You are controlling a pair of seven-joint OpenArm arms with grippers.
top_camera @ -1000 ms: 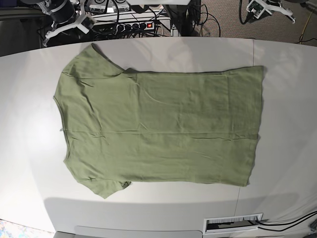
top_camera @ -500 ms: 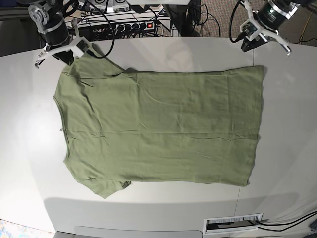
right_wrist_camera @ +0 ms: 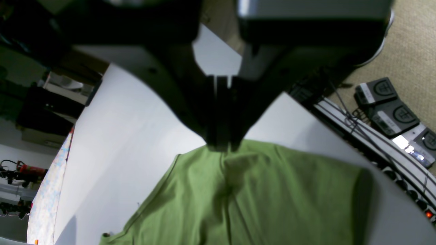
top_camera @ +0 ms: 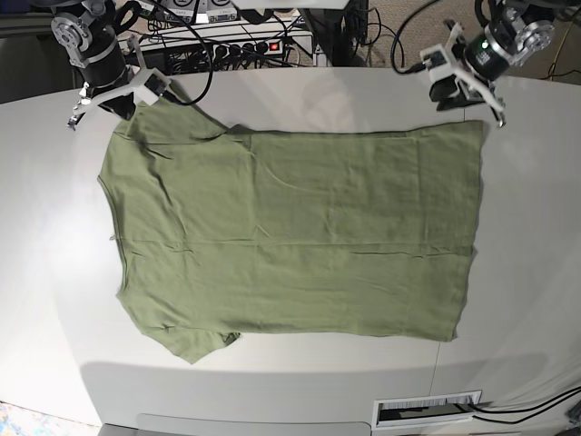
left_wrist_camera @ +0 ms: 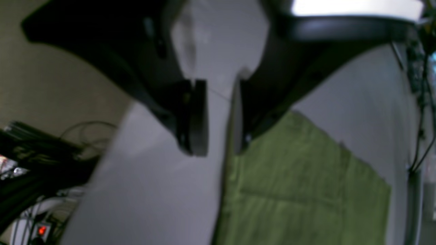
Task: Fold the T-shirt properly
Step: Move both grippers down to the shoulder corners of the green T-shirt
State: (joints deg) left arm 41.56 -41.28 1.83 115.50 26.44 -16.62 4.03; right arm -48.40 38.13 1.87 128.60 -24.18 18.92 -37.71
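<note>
It looks like a robotics lab: a white counter (top_camera: 526,227) stands on grey carpet (right_wrist_camera: 414,51), with a power strip (top_camera: 250,46), many black cables (top_camera: 195,50) and foot pedals (right_wrist_camera: 388,102) behind it

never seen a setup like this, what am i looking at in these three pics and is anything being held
This is a robot with two arms working at a white table. The base picture looks down from above; the other two come from small cameras mounted on each arm's wrist, looking past its gripper.

A plain green T-shirt lies spread flat on the table, sleeves toward the picture's left, hem toward the right.

The right gripper hangs at the top sleeve corner; its wrist view shows the jaws closed together well above the cloth. The left gripper is by the top hem corner, jaws slightly apart with the shirt's edge beside them.

Nothing looks lifted; no fold has been made yet.
</note>
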